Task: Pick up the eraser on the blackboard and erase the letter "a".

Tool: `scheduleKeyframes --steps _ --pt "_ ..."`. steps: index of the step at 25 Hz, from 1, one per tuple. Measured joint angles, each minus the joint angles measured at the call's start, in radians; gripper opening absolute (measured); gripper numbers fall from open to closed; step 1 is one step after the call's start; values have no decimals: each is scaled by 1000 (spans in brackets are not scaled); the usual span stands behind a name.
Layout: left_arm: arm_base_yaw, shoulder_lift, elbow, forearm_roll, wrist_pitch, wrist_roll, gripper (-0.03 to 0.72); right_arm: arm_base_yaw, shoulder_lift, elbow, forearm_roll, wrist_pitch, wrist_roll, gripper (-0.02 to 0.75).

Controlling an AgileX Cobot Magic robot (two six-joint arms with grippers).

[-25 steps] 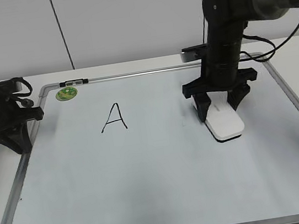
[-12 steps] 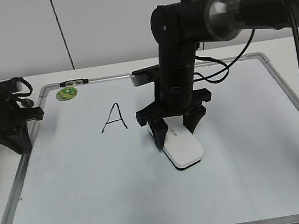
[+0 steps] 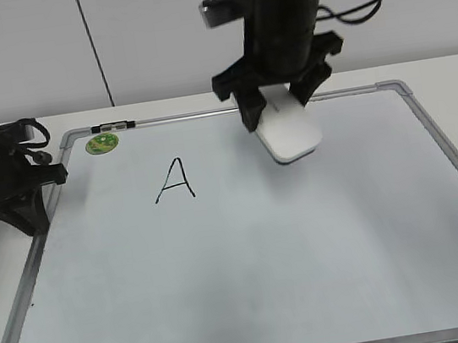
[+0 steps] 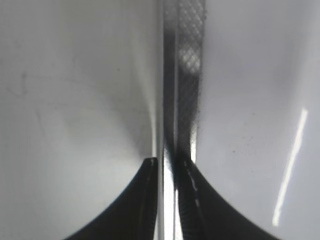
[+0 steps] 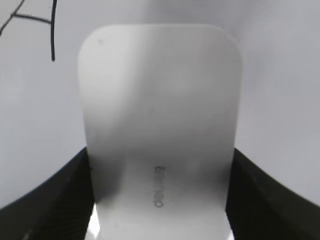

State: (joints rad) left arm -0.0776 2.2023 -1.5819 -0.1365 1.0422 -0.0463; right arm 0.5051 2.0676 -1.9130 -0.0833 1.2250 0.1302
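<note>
My right gripper (image 3: 279,103) is shut on the white eraser (image 3: 289,131) and holds it tilted over the upper middle of the blackboard (image 3: 225,266), apparently a little above the surface. In the right wrist view the eraser (image 5: 160,100) fills the space between the fingers (image 5: 160,200), with grey lettering on top. No small letter "a" shows on the board. My left gripper (image 3: 17,214) rests at the board's left edge, its jaws (image 4: 167,165) nearly together over the grey frame and empty.
A tall capital "A" (image 3: 174,181) is written left of the eraser; its strokes show in the right wrist view (image 5: 30,20). A round green magnet (image 3: 102,142) sits at the board's top left corner. A small dark clip (image 3: 112,126) lies on the top frame.
My right gripper carried the eraser leftward across the board, then up and back to the upper middle. The left arm has not moved.
</note>
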Motion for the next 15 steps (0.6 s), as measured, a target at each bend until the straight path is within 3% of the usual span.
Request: scheduleKeyframes --steps 5,15 --pt "0 0 0 -2 0 0 101 -51 -94 0 -132 10 86 526" --pt "0 0 0 -8 0 0 102 -398 -233 147 -64 16 61 526"
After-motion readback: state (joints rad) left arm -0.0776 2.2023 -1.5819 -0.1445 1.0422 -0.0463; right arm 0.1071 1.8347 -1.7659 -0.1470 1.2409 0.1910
